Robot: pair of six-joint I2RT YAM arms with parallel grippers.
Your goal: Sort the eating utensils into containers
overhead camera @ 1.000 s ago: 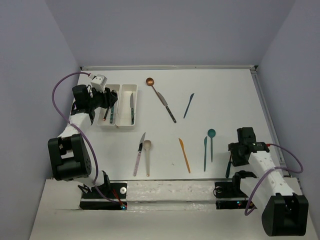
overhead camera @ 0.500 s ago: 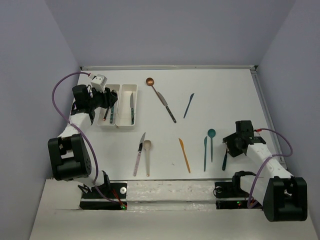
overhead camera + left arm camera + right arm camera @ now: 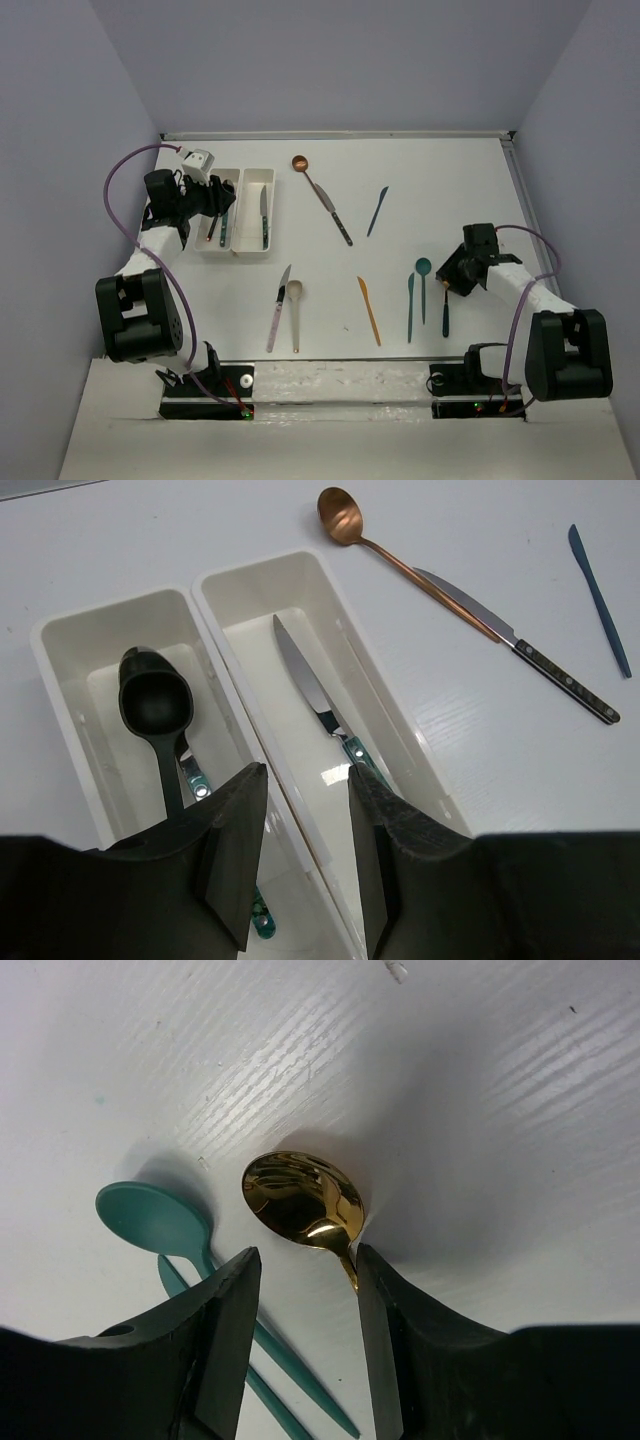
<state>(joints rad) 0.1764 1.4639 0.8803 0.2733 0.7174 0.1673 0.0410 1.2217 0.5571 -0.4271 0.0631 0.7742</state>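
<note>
Left gripper, fingers parted and empty, hangs over a pair of white trays, straddling their shared wall. If it dropped straight down, it would likely strike that rim and shove both. A black spoon lies in the tray under one finger, a knife in the tray under the other. Right gripper brackets a gold spoon, its neck nearer one finger. Whether it pinches is unclear, and an off-centre squeeze might twist the spoon loose. A teal spoon sits just beside the other finger, easily nudged.
</note>
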